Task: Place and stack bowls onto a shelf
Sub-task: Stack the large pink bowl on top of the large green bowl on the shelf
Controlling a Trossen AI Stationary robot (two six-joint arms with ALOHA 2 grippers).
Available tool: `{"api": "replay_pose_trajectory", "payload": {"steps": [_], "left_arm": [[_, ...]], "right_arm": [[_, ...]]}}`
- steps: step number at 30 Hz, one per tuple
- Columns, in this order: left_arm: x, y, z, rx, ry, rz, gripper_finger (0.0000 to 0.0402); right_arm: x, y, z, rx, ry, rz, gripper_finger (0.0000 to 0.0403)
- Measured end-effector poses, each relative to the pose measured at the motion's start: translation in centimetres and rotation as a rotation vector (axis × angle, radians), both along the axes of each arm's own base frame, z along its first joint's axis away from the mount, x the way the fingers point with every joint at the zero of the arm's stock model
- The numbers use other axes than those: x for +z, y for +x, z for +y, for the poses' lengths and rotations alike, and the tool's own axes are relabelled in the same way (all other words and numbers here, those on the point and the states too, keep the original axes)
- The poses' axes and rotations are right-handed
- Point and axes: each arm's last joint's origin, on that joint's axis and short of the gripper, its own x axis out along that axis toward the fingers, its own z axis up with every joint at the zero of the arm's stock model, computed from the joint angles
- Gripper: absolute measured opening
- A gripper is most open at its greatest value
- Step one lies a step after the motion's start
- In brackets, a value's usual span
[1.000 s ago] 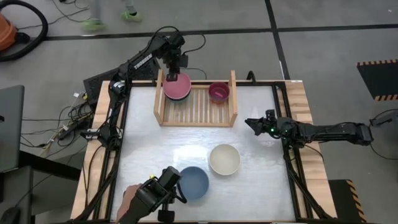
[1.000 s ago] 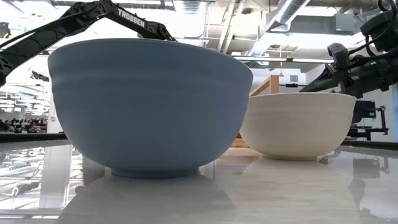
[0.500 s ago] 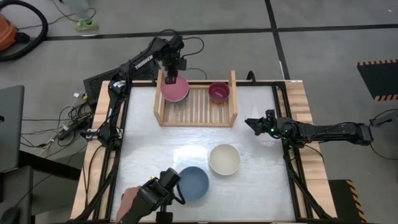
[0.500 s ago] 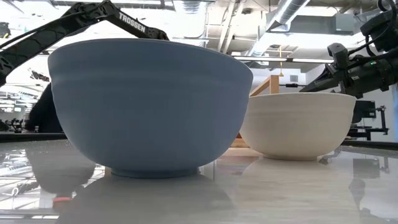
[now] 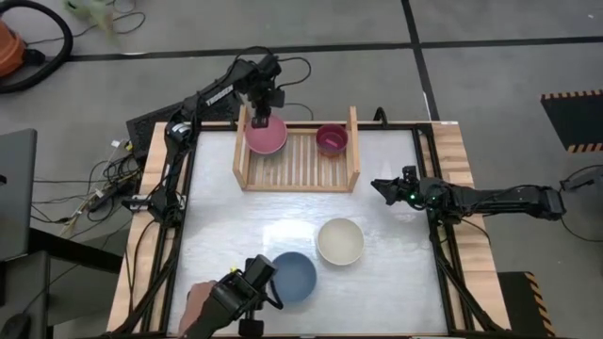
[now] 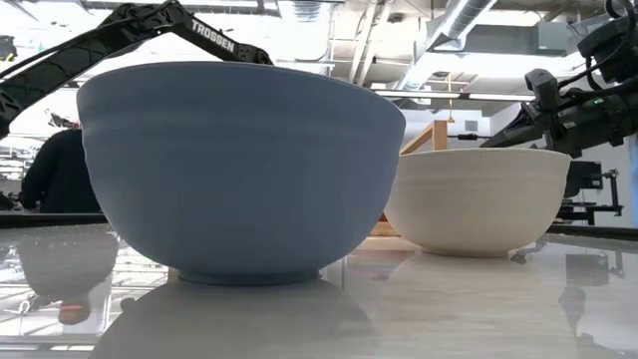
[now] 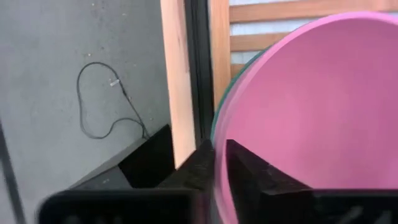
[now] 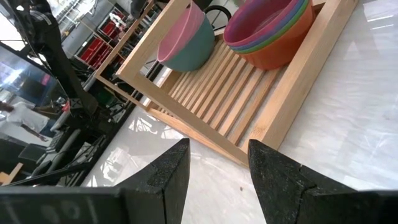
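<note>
The pink bowl [image 5: 266, 136] sits tilted inside the teal bowl [image 8: 194, 55] at the far-left end of the wooden shelf [image 5: 297, 162]. My left gripper [image 5: 261, 120] is over the pink bowl's far rim, shut on it. A stack of small bowls [image 5: 331, 139], magenta on top and red-orange at the bottom, rests on the slats at the shelf's right end. The blue bowl [image 5: 293, 276] and the cream-white bowl [image 5: 340, 241] stand upright on the table near its near edge. My right gripper [image 5: 382, 185] hangs open to the right of the shelf, touching nothing. My left gripper pinches the pink bowl's far rim [image 7: 219, 146] between its two fingers, one finger [image 7: 198, 167] outside the wall and one inside. The fingers come from above, pointing down. The pink bowl rests tilted in the teal bowl, whose edge [image 7: 214, 121] shows just outside the pink rim.
The shelf's upright side boards [image 5: 239, 151] stand close beside the held bowl. Bare slats lie between the two bowl stacks. A person's hand [image 5: 194, 303] and a dark device [image 5: 240, 294] are at the near edge, left of the blue bowl. Another person [image 6: 60, 170] is beyond the table.
My left gripper has moved slightly down with the pink bowl, which now covers more of the teal bowl below it. A person beyond the far edge has walked off toward the left.
</note>
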Motion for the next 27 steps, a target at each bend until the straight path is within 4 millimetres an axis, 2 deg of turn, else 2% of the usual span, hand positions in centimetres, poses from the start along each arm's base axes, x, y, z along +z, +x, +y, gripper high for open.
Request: {"api": "replay_pose_trajectory", "payload": {"steps": [10, 16, 21, 24, 26, 27], "left_arm": [[0.4, -0.1, 0.0, 0.036, -0.004, 0.006, 0.0137], [2.4, -0.2, 0.0, 0.080, 0.056, 0.008, 0.0157], [5.0, -0.2, 0.0, 0.138, 0.092, -0.065, 0.0132], [5.2, -0.3, -0.2, 0.138, 0.076, -0.069, 0.0074], [4.8, -0.3, -0.3, 0.148, 0.047, -0.074, 0.0025], [4.6, -0.2, -0.3, 0.153, 0.024, -0.083, 0.0013]], "right_arm": [[0.0, 0.0, 0.0, 0.000, 0.000, 0.000, 0.0189], [0.0, 0.0, 0.0, 0.000, 0.000, 0.000, 0.0189], [0.0, 0.0, 0.0, 0.000, -0.001, 0.001, 0.0189], [0.0, 0.0, 0.0, 0.000, -0.001, 0.001, 0.0189], [0.0, 0.0, 0.0, 0.000, -0.002, 0.002, 0.0189], [0.0, 0.0, 0.0, 0.000, -0.002, 0.002, 0.0189]]}}
